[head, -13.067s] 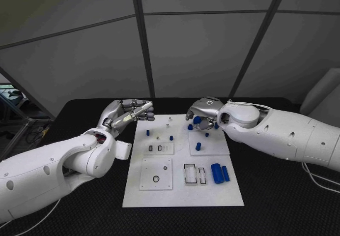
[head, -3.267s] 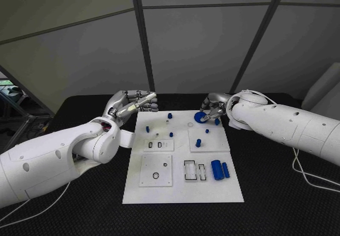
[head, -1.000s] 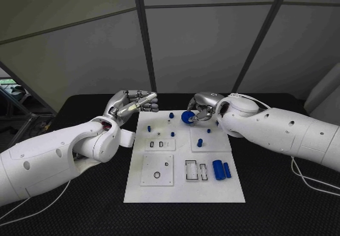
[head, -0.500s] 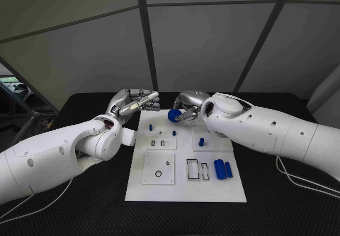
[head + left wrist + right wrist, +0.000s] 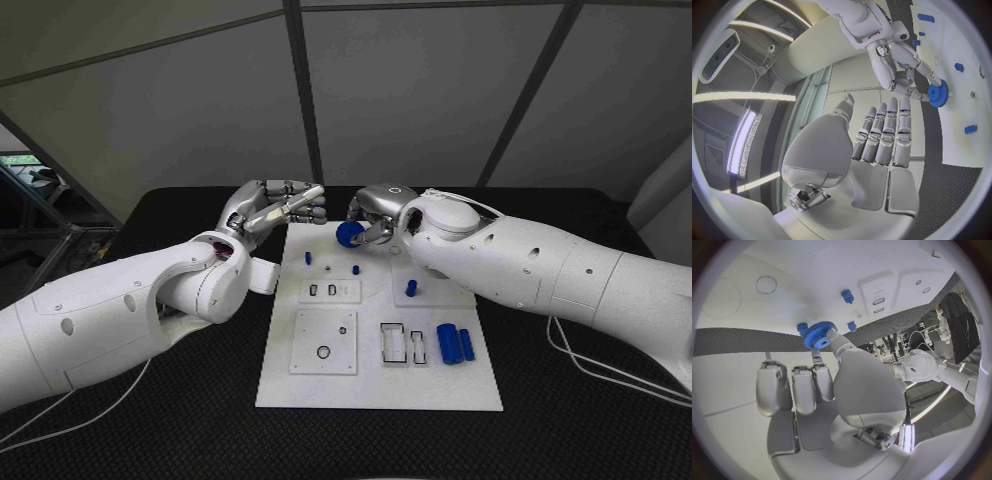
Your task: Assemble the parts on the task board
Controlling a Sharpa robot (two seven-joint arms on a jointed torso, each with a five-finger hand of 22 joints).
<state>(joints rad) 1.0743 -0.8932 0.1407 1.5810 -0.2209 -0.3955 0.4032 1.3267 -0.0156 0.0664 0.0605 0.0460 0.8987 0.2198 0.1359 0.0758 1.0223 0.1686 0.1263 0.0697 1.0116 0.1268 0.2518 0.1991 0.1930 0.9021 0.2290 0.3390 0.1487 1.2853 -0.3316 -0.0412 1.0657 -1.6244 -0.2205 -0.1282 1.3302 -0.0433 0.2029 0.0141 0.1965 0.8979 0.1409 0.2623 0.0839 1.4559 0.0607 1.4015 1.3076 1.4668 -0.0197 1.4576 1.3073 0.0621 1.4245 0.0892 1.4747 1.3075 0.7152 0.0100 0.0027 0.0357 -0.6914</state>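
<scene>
One blue gear (image 5: 348, 234) sits pinched in the right hand's (image 5: 375, 215) fingertips.

- A robotics lab or test cell is indicated
- A black table (image 5: 173, 440) with a textured mat surface is set against grey wall panels (image 5: 411, 95) divided by dark seams
- A white task board (image 5: 378, 385) with cut-out slots and small blue parts (image 5: 454, 343) is laid out as a test fixture
- Long ceiling light strips (image 5: 729, 96) are seen in the left wrist view
- Cables (image 5: 606, 365) are run across the table at the right
</scene>
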